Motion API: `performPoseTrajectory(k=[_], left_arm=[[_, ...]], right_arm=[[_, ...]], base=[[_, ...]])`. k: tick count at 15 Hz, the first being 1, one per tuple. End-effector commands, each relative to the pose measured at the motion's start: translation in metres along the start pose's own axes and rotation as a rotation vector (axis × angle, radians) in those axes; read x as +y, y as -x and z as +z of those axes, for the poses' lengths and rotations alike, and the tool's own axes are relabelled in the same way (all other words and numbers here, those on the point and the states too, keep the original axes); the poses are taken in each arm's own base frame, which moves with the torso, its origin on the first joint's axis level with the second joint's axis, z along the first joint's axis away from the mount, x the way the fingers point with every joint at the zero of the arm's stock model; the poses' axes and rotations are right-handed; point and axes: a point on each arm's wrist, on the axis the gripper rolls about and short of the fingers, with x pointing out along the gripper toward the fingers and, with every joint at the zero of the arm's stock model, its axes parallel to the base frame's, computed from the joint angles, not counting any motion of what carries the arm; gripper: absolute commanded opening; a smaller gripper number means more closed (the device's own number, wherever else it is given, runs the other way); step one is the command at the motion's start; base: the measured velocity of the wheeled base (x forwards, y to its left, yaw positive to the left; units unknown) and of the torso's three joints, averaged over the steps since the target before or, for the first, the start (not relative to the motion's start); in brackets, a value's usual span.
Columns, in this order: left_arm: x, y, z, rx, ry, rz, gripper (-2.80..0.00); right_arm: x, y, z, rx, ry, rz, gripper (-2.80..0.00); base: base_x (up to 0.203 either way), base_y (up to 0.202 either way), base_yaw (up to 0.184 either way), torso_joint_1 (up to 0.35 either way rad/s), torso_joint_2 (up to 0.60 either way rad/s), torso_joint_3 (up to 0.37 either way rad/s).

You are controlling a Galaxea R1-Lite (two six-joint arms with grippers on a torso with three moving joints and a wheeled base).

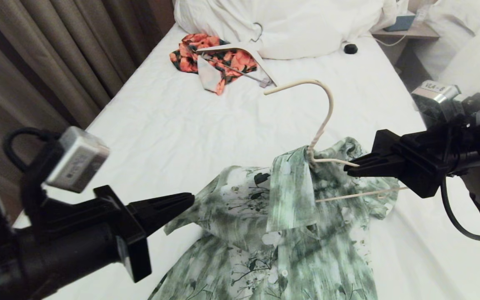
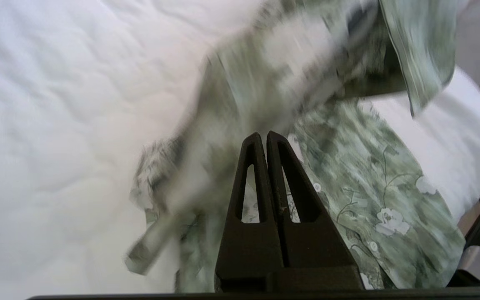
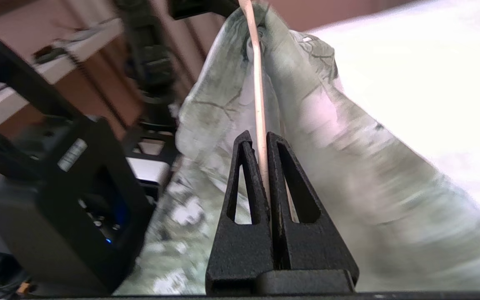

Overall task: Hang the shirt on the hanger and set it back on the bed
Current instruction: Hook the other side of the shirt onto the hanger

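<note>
Rightward, the right end effector (image 1: 350, 165) grips the hanger (image 1: 323, 121) inside the shirt (image 1: 281, 216); left end effector (image 1: 190, 200) closed, empty.

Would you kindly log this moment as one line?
right gripper: shut on hanger | left gripper: shut, empty, beside shirt | shirt partly on hanger, over bed

Soft indoor light, blurred wrist views

I am working in a bedroom: wrinkled white-sheeted bed (image 1: 206, 125), big white pillows (image 1: 290, 25), brown pleated curtains (image 1: 44, 62), wooden nightstand (image 1: 406, 33).
</note>
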Motion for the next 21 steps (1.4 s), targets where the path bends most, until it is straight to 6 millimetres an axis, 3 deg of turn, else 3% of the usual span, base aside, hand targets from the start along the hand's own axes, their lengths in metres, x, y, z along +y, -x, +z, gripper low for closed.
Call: performPoseTrajectory(k=[1, 4, 6, 7, 11, 17, 21], left_arm=[[0.004, 0.035, 0.005, -0.085, 0.007, 0.015, -2.80], [0.005, 0.068, 0.004, -0.099, 0.008, 0.016, -2.80], [0.005, 0.072, 0.009, -0.088, 0.006, 0.011, -2.80], [0.004, 0.069, 0.011, -0.087, 0.004, 0.004, 0.00], [-0.003, 0.042, 0.019, -0.031, -0.022, -0.096, 0.00], [-0.010, -0.034, 0.030, -0.018, -0.069, -0.159, 0.00], [-0.014, -0.061, 0.023, 0.014, -0.072, -0.170, 0.00]], right_arm=[[0.004, -0.013, 0.006, -0.010, 0.020, 0.048, -2.80], [0.012, -0.019, 0.015, -0.012, 0.028, 0.069, -2.80], [0.016, -0.021, 0.019, -0.012, 0.029, 0.077, -2.80], [0.016, -0.021, 0.019, -0.012, 0.026, 0.079, -2.80], [0.014, -0.022, 0.017, -0.011, 0.022, 0.080, -2.80], [0.010, -0.022, 0.015, -0.010, 0.023, 0.077, -2.80], [0.011, -0.022, 0.017, -0.011, 0.029, 0.076, -2.80]], base=[[0.000, 0.000, 0.000, 0.000, 0.00, 0.000], [0.000, 0.000, 0.000, 0.000, 0.00, 0.000], [0.000, 0.000, 0.000, 0.000, 0.00, 0.000], [0.000, 0.000, 0.000, 0.000, 0.00, 0.000], [0.000, 0.000, 0.000, 0.000, 0.00, 0.000], [0.000, 0.000, 0.000, 0.000, 0.00, 0.000], [0.000, 0.000, 0.000, 0.000, 0.00, 0.000]])
